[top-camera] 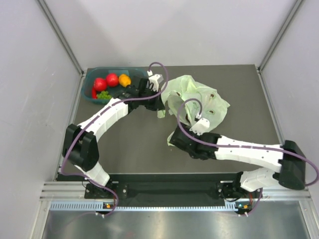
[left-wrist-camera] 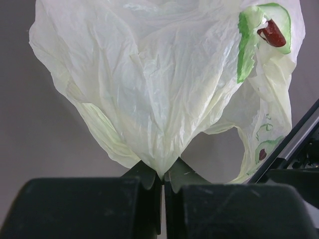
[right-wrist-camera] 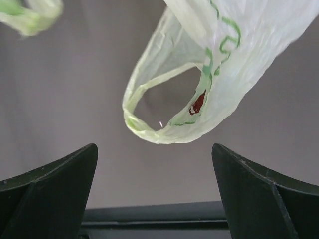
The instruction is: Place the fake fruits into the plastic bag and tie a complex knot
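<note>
The pale green plastic bag (top-camera: 197, 99) hangs crumpled from my left gripper over the middle of the table. My left gripper (top-camera: 160, 102) is shut on a bunched edge of the bag (left-wrist-camera: 159, 89), its fingertips (left-wrist-camera: 163, 175) pinching the plastic. My right gripper (top-camera: 172, 139) is open and empty (right-wrist-camera: 154, 169), just short of a hanging handle loop (right-wrist-camera: 149, 132) of the bag. The fake fruits sit in a teal tub (top-camera: 114, 69) at the back left: two red apples (top-camera: 100, 83), a yellow-orange fruit (top-camera: 124, 79) and green grapes (top-camera: 103, 94). No knot shows.
Grey walls and metal rails close in the table on the left, right and back. The left arm reaches past the tub's front right corner. The right arm lies across the near right of the table.
</note>
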Tool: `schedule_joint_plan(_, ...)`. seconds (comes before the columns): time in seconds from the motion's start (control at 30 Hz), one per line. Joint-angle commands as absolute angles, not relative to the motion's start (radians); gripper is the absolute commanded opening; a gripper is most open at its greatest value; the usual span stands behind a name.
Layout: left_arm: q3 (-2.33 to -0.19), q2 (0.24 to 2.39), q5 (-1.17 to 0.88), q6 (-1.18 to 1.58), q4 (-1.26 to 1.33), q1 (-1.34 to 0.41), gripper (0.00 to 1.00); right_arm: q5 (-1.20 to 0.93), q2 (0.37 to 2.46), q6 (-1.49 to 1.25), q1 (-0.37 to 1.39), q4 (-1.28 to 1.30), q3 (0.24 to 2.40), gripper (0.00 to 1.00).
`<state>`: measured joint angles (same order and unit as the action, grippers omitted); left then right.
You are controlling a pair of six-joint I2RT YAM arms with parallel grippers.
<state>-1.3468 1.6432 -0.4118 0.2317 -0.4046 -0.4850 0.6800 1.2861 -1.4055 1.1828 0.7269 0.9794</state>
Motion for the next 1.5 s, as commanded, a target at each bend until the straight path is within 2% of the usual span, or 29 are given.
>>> schedule_joint_plan(0.0,-1.356,1.626,-0.42,0.216,-0.373,-0.477,0.0,0.704,1.367,-1.653,1.216,0.752,0.977,0.97)
schedule_joint_plan(0.27,-1.353,1.626,-0.417,0.219,-0.376,-0.474,0.0,0.764,1.433,-1.767,1.194,0.651,0.907,0.96)
schedule_joint_plan(0.37,-1.35,1.631,-0.417,0.219,-0.373,-0.472,0.0,0.769,1.443,-1.732,1.149,0.568,0.879,0.93)
schedule_joint_plan(0.43,-1.35,1.635,-0.417,0.219,-0.373,-0.472,0.0,0.772,1.448,-1.706,1.117,0.5,0.868,0.85)
schedule_joint_plan(0.47,-1.35,1.637,-0.419,0.219,-0.371,-0.472,0.0,0.785,1.453,-1.685,1.109,0.488,0.868,0.79)
schedule_joint_plan(0.5,-1.351,1.638,-0.419,0.219,-0.371,-0.472,0.0,0.802,1.453,-1.677,1.105,0.482,0.871,0.62)
schedule_joint_plan(0.57,-1.353,1.638,-0.423,0.221,-0.376,-0.472,0.0,0.856,1.441,-1.633,1.104,0.482,0.888,0.42)
schedule_joint_plan(0.6,-1.353,1.635,-0.428,0.225,-0.377,-0.471,0.0,0.87,1.433,-1.612,1.106,0.482,0.893,0.24)
schedule_joint_plan(0.63,-1.356,1.632,-0.429,0.227,-0.382,-0.472,0.0,0.885,1.422,-1.589,1.106,0.482,0.899,0.17)
schedule_joint_plan(0.67,-1.359,1.631,-0.433,0.23,-0.397,-0.472,0.0,0.896,1.396,-1.533,1.104,0.482,0.911,0.05)
schedule_joint_plan(0.7,-1.364,1.628,-0.434,0.236,-0.406,-0.472,0.0,0.903,1.381,-1.501,1.104,0.48,0.919,0.0)
schedule_joint_plan(0.9,-1.449,1.583,-0.463,0.274,-0.5,-0.471,0.0,0.916,1.22,-1.195,1.069,0.46,0.991,0.0)
schedule_joint_plan(1.17,-1.716,1.577,-0.675,0.413,-0.61,-0.364,0.0,0.588,1.025,-0.807,0.776,0.391,1.138,0.0)
schedule_joint_plan(1.3,-1.879,1.588,-0.799,0.511,-0.608,-0.338,0.0,0.454,1.031,-0.718,0.646,0.468,1.301,0.0)
schedule_joint_plan(1.47,-1.944,1.6,-0.914,0.665,-0.494,-0.298,0.0,0.269,1.078,-0.683,0.528,0.554,1.465,0.0)
